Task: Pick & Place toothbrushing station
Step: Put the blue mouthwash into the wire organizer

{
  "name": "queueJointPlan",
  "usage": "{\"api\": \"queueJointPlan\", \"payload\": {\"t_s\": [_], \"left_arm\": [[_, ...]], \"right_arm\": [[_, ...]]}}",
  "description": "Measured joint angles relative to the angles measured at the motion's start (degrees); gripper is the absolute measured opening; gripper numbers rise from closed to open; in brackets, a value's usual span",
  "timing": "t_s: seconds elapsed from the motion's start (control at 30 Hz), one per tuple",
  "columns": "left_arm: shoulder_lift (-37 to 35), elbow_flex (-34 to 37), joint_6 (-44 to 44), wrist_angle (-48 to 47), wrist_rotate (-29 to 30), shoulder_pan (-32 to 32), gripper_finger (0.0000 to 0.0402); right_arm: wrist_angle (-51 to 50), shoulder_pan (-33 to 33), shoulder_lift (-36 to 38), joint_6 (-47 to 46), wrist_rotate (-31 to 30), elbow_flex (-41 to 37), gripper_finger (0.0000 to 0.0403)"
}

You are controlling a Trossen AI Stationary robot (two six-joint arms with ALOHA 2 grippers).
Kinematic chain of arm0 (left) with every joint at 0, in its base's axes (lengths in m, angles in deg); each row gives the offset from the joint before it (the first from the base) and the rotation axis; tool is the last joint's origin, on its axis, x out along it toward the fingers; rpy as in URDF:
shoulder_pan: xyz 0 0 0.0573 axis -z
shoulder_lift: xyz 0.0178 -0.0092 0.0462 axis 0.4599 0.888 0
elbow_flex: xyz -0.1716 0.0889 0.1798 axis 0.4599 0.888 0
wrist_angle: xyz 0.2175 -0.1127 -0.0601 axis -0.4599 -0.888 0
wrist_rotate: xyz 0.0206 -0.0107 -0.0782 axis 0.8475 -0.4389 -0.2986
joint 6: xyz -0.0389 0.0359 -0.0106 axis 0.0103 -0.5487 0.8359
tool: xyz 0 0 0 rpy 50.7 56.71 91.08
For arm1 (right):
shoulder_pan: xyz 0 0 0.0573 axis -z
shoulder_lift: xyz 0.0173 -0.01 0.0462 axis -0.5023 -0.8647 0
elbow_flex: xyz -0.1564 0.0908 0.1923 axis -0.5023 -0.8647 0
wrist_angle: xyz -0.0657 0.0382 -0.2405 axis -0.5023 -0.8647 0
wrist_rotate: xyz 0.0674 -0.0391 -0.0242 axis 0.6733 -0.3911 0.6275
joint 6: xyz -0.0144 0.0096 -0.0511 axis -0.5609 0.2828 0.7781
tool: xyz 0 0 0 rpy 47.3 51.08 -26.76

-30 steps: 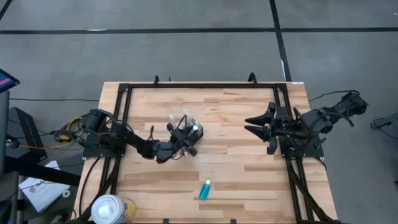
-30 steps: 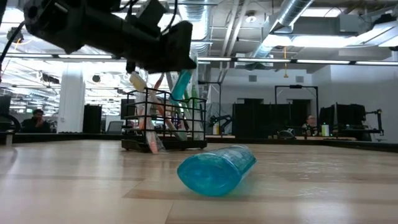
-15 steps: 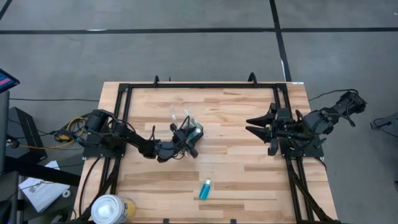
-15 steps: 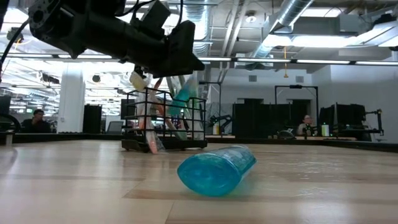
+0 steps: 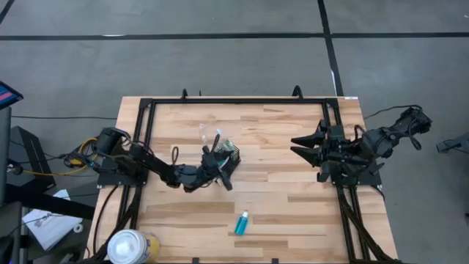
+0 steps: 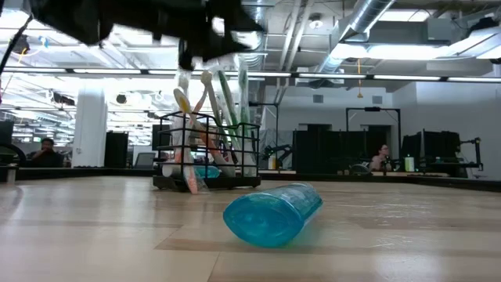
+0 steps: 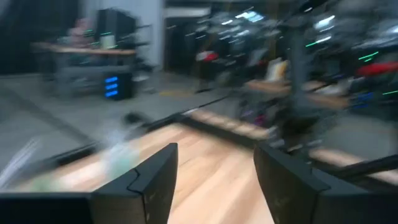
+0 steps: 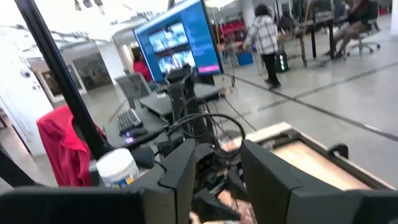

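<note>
Now the left claw (image 5: 222, 163) has opened — toothbrushes (image 6: 213, 102) stand in the holder (image 6: 207, 153).

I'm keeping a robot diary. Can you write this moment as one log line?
left gripper: open, by wire-mesh holder | toothbrushes: in holder | right gripper: waiting, table's right side

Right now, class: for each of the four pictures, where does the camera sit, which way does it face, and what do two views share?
High view: overhead, straight down on the table; both arms show.
Low view: table height, level toward the room; left arm overhead.
Left wrist view: past the open left hand, across the wood.
Right wrist view: past the right hand, toward a monitor.
Shared: high and low views both show the wire holder and blue bottle.
</note>
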Motion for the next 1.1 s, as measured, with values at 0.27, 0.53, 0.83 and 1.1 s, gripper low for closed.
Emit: {"api": "queueJointPlan", "payload": {"t_s": [0.27, 0.53, 0.83, 1.1], "left_arm": [[-13.1, -3.8, 3.2, -14.9, -7.9, 4.2, 0.0183], [-22.5, -9.0, 47.6, -53.2, -21.3, 7.7, 0.0184], [-10.2, -15.9, 63.4, -57.8, -27.1, 9.7, 0.0184], [3.3, -26.6, 64.7, -62.4, -36.6, 7.7, 0.0184]], "right_arm": [[5.9, -0.7, 0.4, 2.6, -0.2, 0.8, 0.0120], [6.0, -2.7, 0.3, 2.0, -1.5, 3.2, 0.0120], [6.6, -2.7, 0.1, 2.2, -1.5, 3.4, 0.0120], [-0.9, -4.6, -0.6, -4.3, -1.3, 3.4, 0.0120]]}}
